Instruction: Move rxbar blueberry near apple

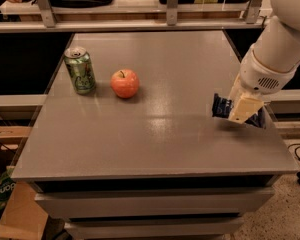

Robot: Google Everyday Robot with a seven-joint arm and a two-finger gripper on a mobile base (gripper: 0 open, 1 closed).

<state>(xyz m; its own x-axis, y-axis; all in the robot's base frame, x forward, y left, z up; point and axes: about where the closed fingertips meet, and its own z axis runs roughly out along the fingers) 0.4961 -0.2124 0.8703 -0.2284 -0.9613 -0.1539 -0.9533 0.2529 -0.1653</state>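
Note:
The rxbar blueberry, a dark navy wrapper, is at the right side of the grey table, held a little above the surface with a shadow beneath it. My gripper, with cream-coloured fingers, is shut on the bar's middle; the bar's ends stick out on either side. The red-orange apple sits at the left-centre of the table, far to the left of the gripper.
A green drink can stands upright just left of the apple. A metal rail runs behind the table's far edge. The table's right edge is close to the gripper. Cardboard boxes sit on the floor at the left.

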